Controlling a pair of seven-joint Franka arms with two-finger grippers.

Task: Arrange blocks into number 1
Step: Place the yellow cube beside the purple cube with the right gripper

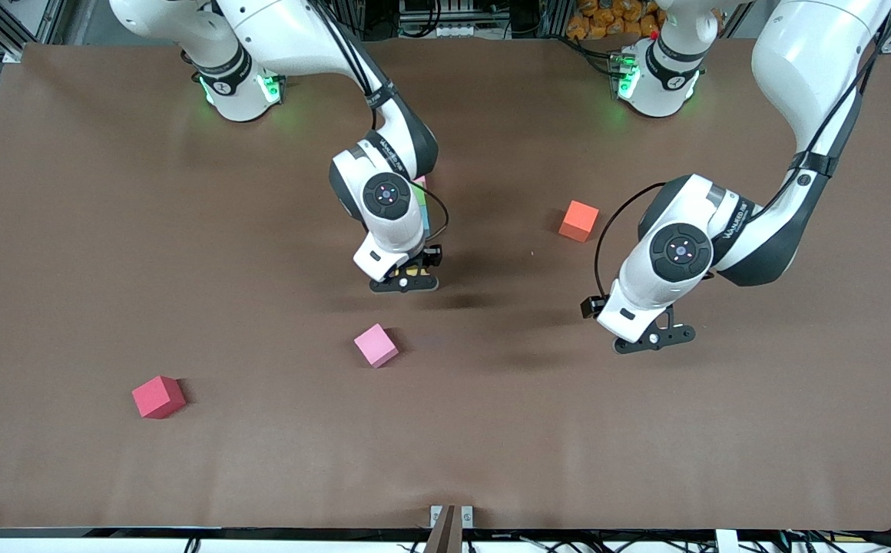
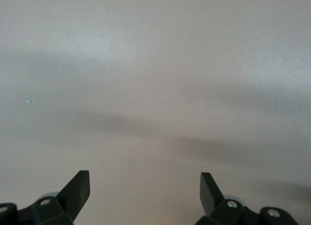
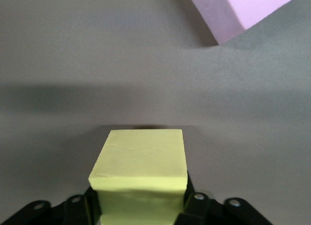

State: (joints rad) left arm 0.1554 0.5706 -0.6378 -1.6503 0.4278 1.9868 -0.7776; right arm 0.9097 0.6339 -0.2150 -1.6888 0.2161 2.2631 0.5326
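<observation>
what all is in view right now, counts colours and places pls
yellow block: 1, yellow, between the fingers of the right pincer
pink block: 1, pink, on the table, nearer the front camera than the right pincer
block row: count unclear, pink, green and blue edges showing past the right arm's wrist
red cube: 1, red, toward the right arm's end
orange cube: 1, orange, mid-table, farther from the camera than the pink block
table: 1, brown
right pincer: opening around the yellow block, over mid-table
left pincer: open, over bare table

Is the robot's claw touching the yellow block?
Touching. In the right wrist view the yellow block sits between the right gripper fingers, with no gap on either side.
</observation>
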